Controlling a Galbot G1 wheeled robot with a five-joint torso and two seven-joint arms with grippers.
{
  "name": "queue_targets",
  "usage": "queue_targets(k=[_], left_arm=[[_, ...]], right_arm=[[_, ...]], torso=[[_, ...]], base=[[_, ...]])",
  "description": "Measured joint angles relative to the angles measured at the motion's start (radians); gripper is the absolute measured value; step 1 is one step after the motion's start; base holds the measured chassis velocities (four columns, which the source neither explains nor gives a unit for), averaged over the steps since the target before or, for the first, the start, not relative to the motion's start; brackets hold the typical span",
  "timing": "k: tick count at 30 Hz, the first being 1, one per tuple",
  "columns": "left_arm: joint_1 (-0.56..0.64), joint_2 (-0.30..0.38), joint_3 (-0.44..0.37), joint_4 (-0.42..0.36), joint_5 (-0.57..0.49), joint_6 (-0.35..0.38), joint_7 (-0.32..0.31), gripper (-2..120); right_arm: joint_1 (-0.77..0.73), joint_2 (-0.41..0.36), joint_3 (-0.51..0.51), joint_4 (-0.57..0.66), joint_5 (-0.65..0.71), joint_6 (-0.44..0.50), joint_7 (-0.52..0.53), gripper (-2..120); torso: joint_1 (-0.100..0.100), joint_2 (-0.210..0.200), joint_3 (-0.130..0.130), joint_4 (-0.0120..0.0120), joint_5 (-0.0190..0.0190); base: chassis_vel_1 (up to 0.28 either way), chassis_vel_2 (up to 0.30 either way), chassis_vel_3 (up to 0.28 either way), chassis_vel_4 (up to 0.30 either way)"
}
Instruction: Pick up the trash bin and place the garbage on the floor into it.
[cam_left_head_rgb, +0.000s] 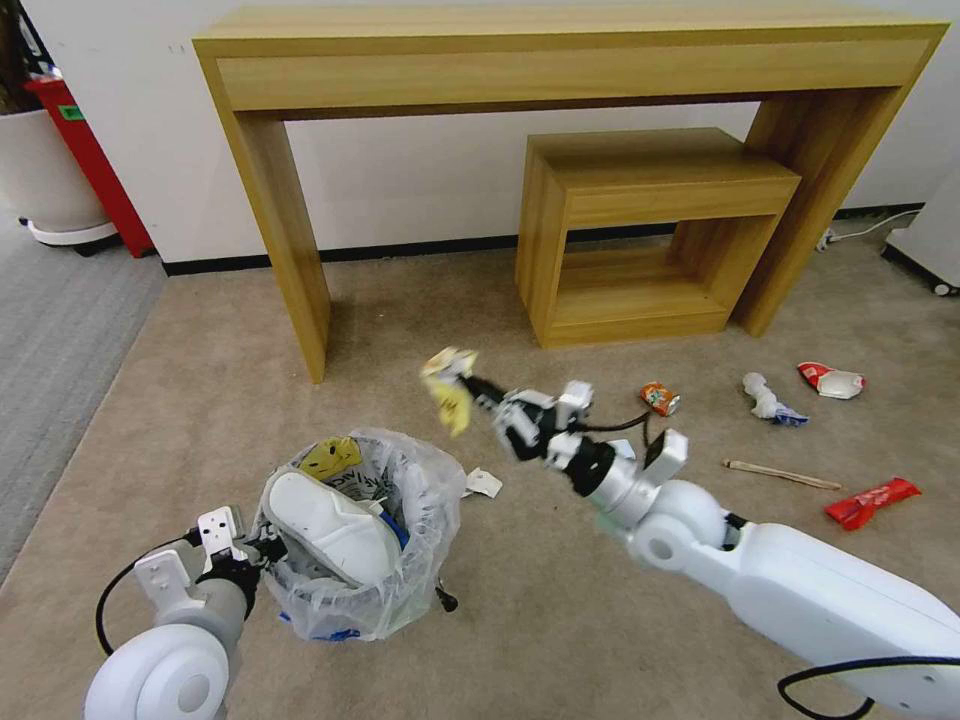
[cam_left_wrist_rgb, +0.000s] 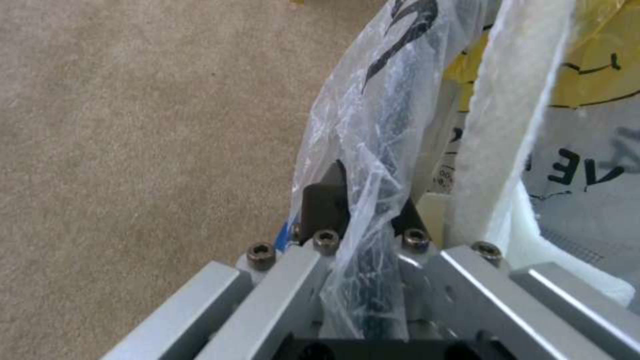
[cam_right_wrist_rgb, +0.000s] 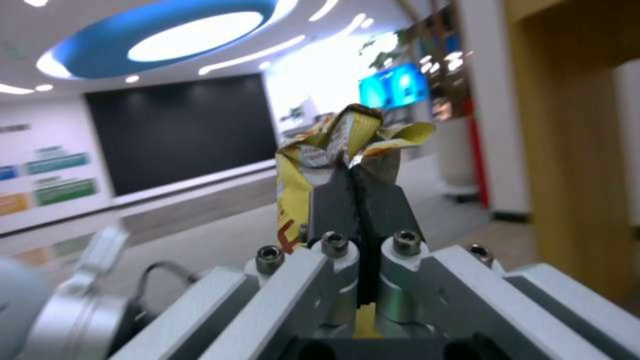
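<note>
The trash bin (cam_left_head_rgb: 360, 540), black with a crinkly clear bag puffing over its rim, sits low at the front left. My left gripper (cam_left_head_rgb: 262, 545) is shut on its rim; in the left wrist view the bag and black rim (cam_left_wrist_rgb: 373, 165) run between the closed fingers (cam_left_wrist_rgb: 323, 200). A white slipper (cam_left_head_rgb: 325, 525) and a yellow wrapper lie inside. My right gripper (cam_left_head_rgb: 475, 385) is raised above the carpet just right of the bin, shut on a crumpled yellow wrapper (cam_left_head_rgb: 448, 390), which also sticks out of the closed fingers as the wrapper (cam_right_wrist_rgb: 347, 145).
More garbage lies on the carpet to the right: a crushed can (cam_left_head_rgb: 660, 398), crumpled paper (cam_left_head_rgb: 768, 398), a red-white packet (cam_left_head_rgb: 832, 380), a wooden stick (cam_left_head_rgb: 782, 474), a red wrapper (cam_left_head_rgb: 872, 501), and a white scrap (cam_left_head_rgb: 484, 483). A wooden console table (cam_left_head_rgb: 560, 60) and small shelf (cam_left_head_rgb: 640, 235) stand behind.
</note>
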Motion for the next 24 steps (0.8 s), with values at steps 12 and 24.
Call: queue_targets(k=[12,24], left_arm=[[0.007,-0.01,-0.006,-0.03,0.0,0.001,-0.001,1],[0.005,-0.01,-0.009,-0.032,-0.004,0.001,-0.001,1]], right_arm=[[0.144,0.112,-0.256,-0.06,-0.011,-0.067,0.112,0],[0.143,0.147,-0.318,-0.123,-0.044,-0.068,0.127,0]], torso=[[0.0,0.0,0.0,0.0001,0.0],[0.0,0.0,0.0,-0.0001,0.0]], base=[[0.0,0.0,0.0,0.0],[0.0,0.0,0.0,0.0]])
